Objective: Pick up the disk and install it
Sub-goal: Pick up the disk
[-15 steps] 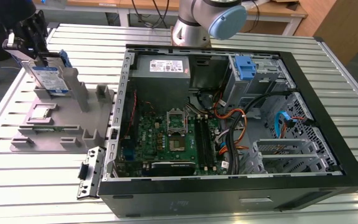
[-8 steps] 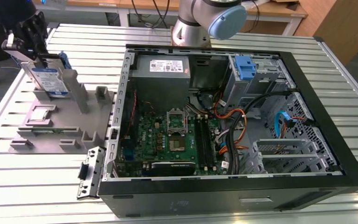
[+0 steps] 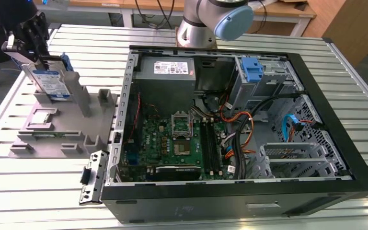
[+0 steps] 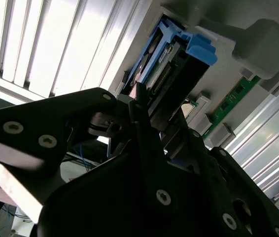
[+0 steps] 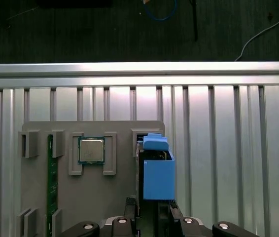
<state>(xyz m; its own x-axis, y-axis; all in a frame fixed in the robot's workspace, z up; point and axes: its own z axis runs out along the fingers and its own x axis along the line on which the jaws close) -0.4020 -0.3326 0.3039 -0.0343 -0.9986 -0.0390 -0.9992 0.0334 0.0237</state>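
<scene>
The arm [image 3: 195, 26] is silver-grey with a pale blue joint cap [image 3: 234, 19]; the end effector [image 4: 157, 108] is black with silver screws [image 4: 162, 197].

A robotics lab or workshop: a robot arm [image 3: 217, 20] stands at the edge of a slatted aluminium desk [image 3: 30, 194] carrying an opened computer case [image 3: 235, 208], with wooden workbenches [image 3: 286, 10] behind.

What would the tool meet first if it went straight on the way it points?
Probably the disk, upright in the gray holder, right ahead of the tool; depth is unclear.

The disk [image 3: 50, 81] — silver metal, blue plastic frame.
</scene>
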